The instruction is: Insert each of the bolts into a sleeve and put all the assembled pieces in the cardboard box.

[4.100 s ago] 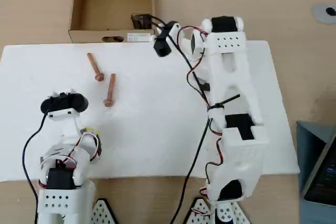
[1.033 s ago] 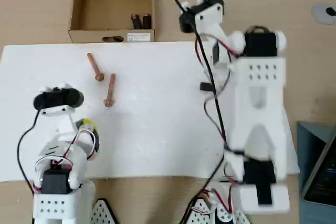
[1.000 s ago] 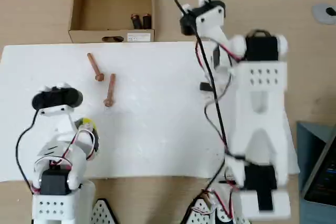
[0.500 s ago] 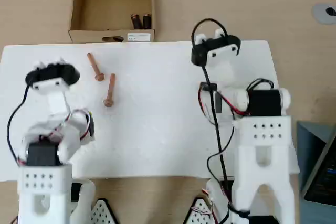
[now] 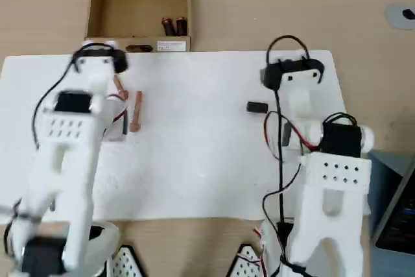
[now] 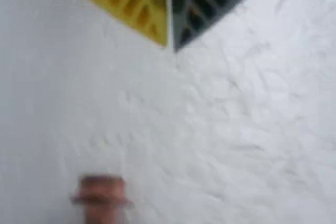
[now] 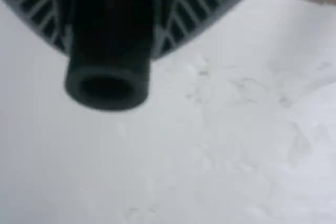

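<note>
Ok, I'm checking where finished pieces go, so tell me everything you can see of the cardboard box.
The cardboard box is brown, open-topped, on the wooden table, its front wall along the far edge of the white mat. That wall bears a white label and an oval cut-out. Two dark assembled pieces lie inside just behind the label.

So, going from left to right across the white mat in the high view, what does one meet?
Left arm → bolt → loose black sleeve → right arm.
</note>
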